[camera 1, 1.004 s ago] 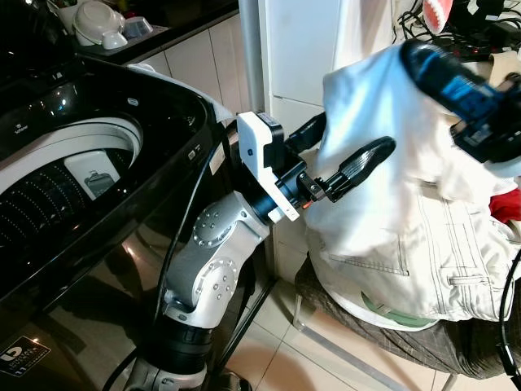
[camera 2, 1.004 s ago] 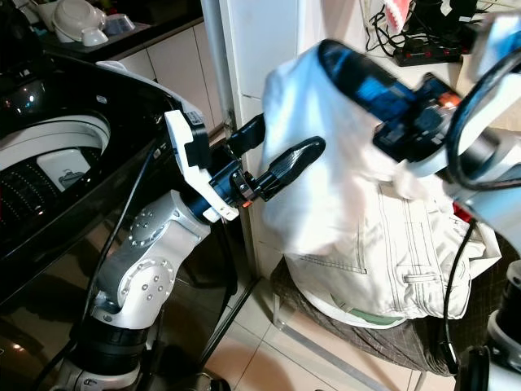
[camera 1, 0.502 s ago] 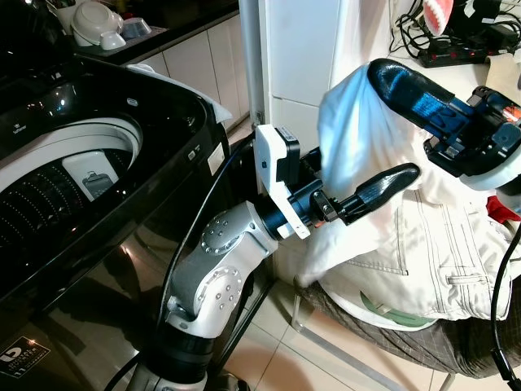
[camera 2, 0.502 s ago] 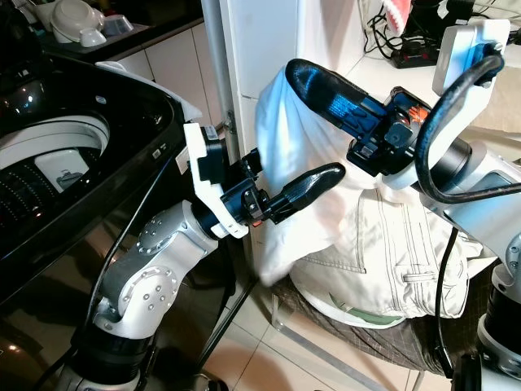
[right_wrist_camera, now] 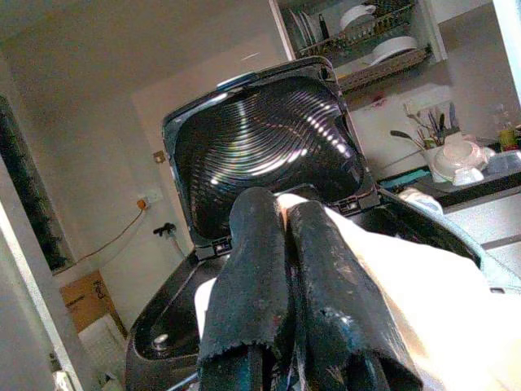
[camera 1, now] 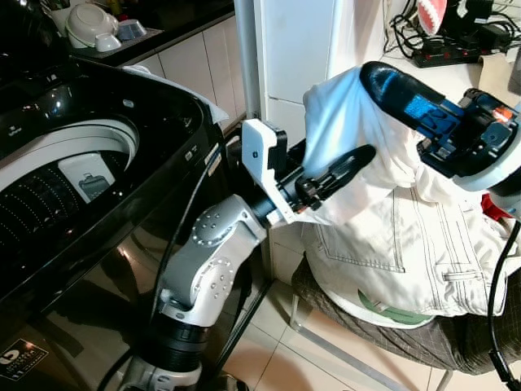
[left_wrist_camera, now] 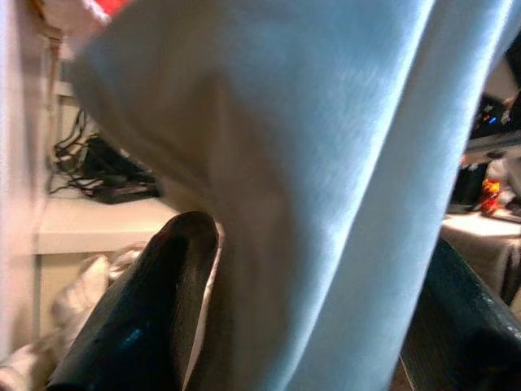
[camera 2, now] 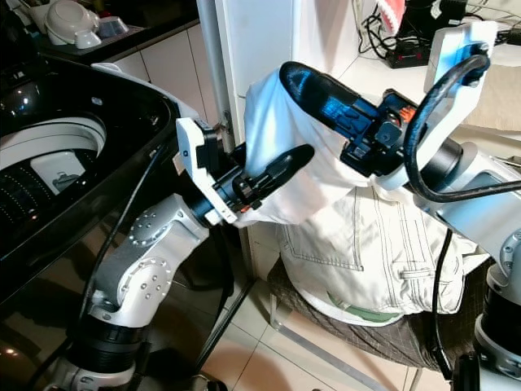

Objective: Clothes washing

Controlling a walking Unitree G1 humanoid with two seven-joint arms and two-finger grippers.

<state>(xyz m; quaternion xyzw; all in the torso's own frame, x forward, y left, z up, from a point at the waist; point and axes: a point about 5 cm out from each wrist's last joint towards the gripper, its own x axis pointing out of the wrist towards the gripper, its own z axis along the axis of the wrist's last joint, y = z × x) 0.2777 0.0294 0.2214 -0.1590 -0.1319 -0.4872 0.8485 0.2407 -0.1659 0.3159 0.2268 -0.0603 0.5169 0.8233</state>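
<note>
The washing machine (camera 1: 73,163) is standing open-lidded at the left. The right end effector (right_wrist_camera: 289,269) is pinching a white garment (camera 1: 358,155) aloft; the left end effector (camera 1: 321,171), fingers apart, is straddling its fold beside the machine's rim.

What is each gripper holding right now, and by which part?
Right gripper pinches the white garment at its raised upper edge; left gripper's fingers straddle a fold below.

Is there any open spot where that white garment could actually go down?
The washer drum, lid up, gapes bare at the robot's left. The chair is heaped with cream clothes. The right gripper pinches the white garment; the left gripper crowds between washer and chair.
</note>
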